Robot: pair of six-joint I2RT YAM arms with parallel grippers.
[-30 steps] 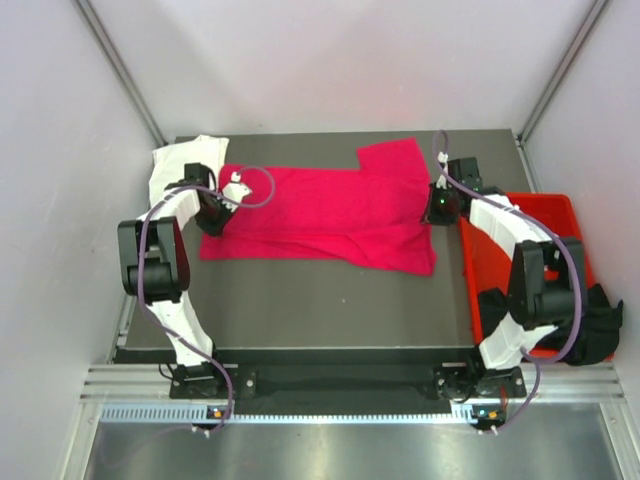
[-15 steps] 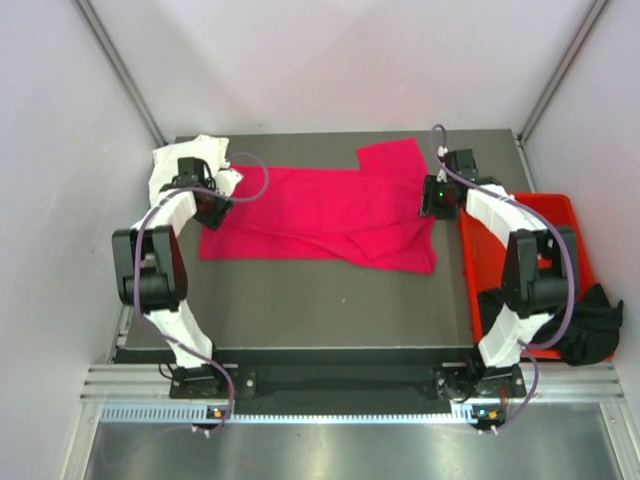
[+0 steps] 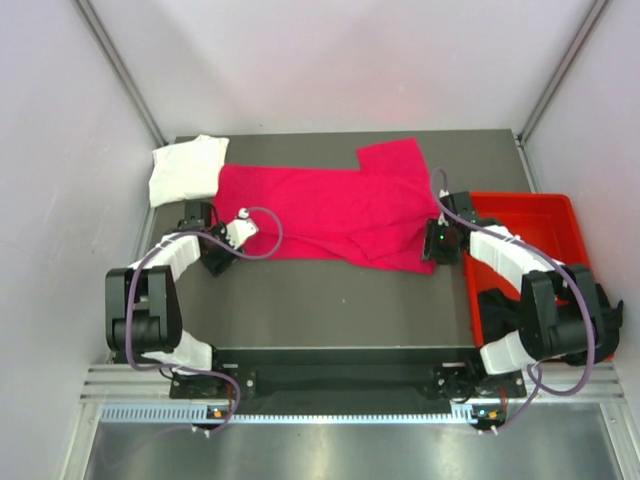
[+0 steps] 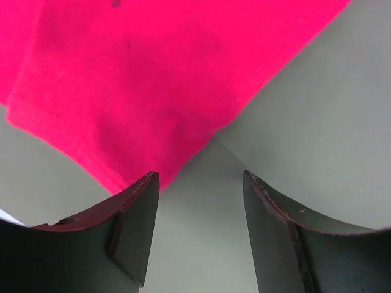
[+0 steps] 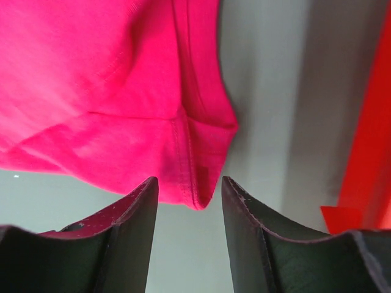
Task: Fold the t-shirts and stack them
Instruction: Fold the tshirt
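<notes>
Magenta t-shirt (image 3: 330, 215) lying spread across table (image 3: 330, 310) far half | white t-shirt (image 3: 185, 170) lying far-left | left gripper (image 4: 198, 183) hovering spread, empty, at near-left hem corner | right gripper (image 5: 186, 186) hovering spread, empty, at near-right corner

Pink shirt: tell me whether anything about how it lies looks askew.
Yes. The pink shirt lies unevenly: its near right corner sags past the lower edge, and a sleeve juts out at the far side.
</notes>
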